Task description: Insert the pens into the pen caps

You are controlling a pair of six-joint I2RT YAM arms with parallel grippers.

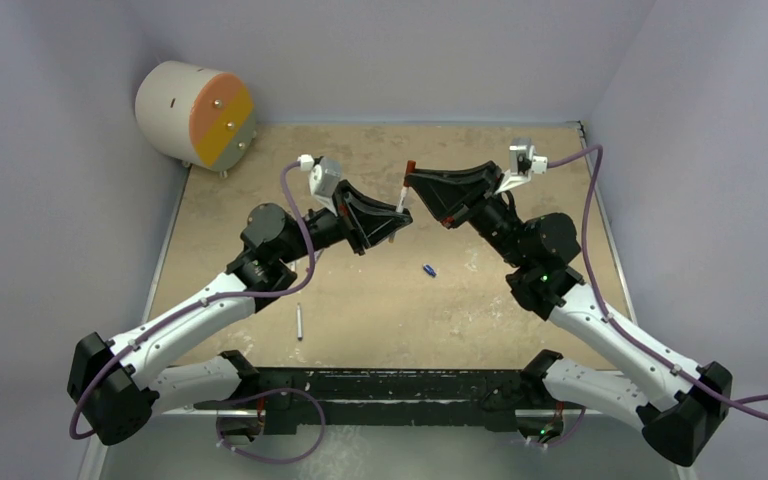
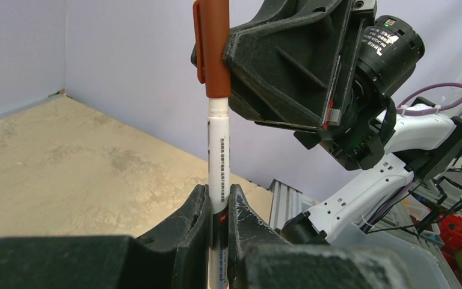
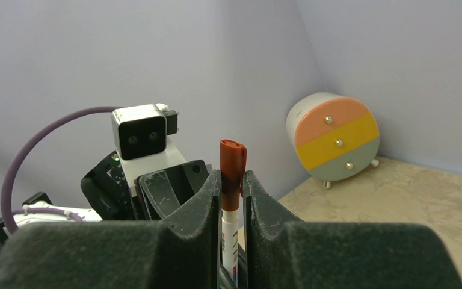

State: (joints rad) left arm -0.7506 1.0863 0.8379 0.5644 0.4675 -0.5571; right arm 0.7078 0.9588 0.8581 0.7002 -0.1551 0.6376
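- left gripper (image 2: 218, 201) is clamping white pen (image 2: 219, 144) upright between its jaws
- right gripper (image 3: 231, 188) is squeezing red-brown cap (image 3: 231, 162), cap sitting on that pen's top end
- blue cap (image 1: 428, 269) is lying well apart from white pen

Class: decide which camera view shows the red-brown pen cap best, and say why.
Left wrist: the red-brown cap stands large, its clip and its seat on the white pen clear. Right wrist shows the cap from top to rim, pinched in the right gripper. Top external shows a tiny red speck.

Small print on the pen (image 2: 219, 158) and a motor label (image 2: 380, 37), none legible.
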